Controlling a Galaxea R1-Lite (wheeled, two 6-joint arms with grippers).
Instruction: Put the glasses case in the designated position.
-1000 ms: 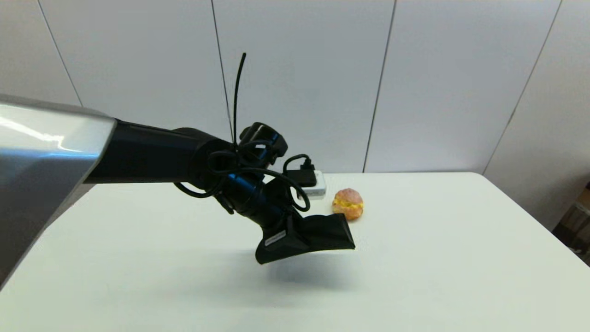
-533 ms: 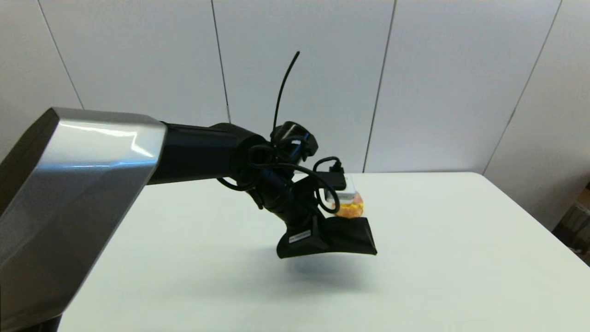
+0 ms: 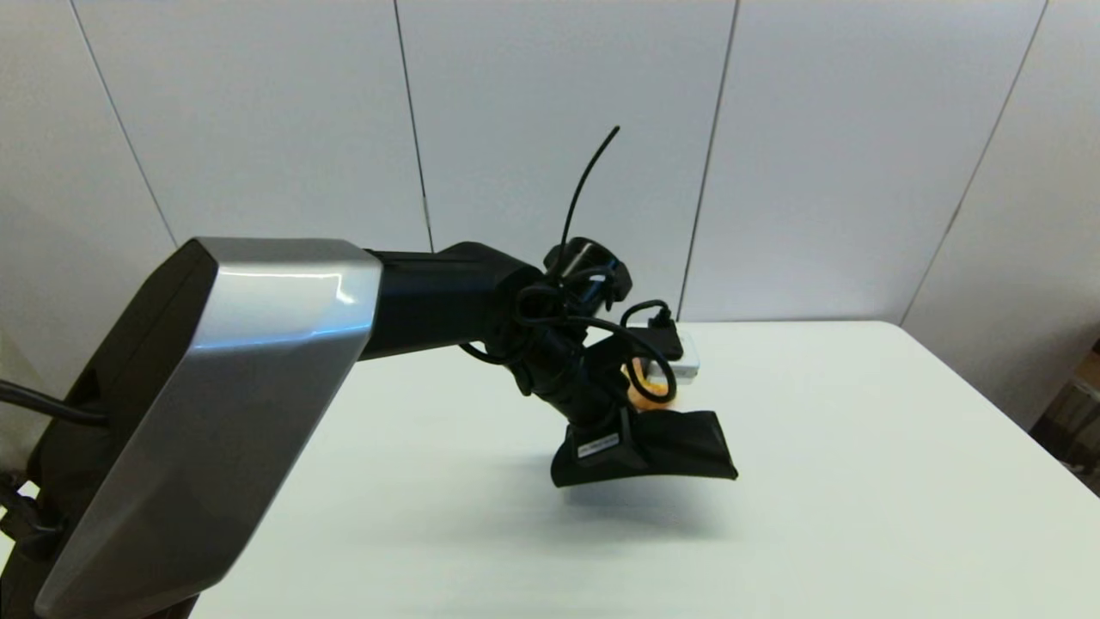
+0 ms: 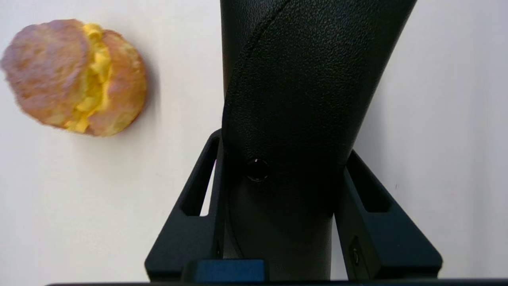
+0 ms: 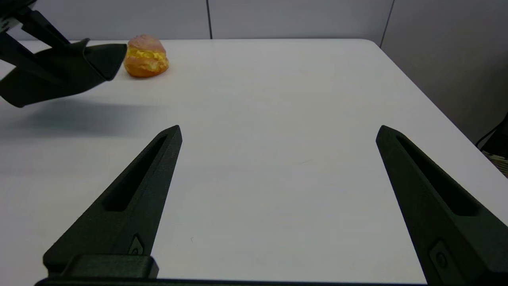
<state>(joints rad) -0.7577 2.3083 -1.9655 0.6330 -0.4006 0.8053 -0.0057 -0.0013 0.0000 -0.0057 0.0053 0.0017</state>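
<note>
The glasses case (image 3: 687, 443), matte black and oblong, hangs level a little above the white table (image 3: 859, 481), casting a shadow beneath it. My left gripper (image 3: 614, 447) is shut on the middle of it. In the left wrist view the case (image 4: 293, 91) fills the space between the two fingers of the left gripper (image 4: 283, 147). The right wrist view shows the case (image 5: 59, 73) with its squared end just in front of the pastry (image 5: 146, 56). My right gripper (image 5: 279, 129) is open and holds nothing, low over the table's right part, outside the head view.
A round cream-filled pastry (image 3: 640, 394) lies on the table just behind the held case, mostly hidden by the left wrist and its cables; it shows whole as the pastry (image 4: 75, 77) beside the case. The left arm's large silver link (image 3: 215, 404) fills the near left.
The left arm has swung to the right with the glasses case at about the same height. The wrist now covers most of the pastry in the head view.
</note>
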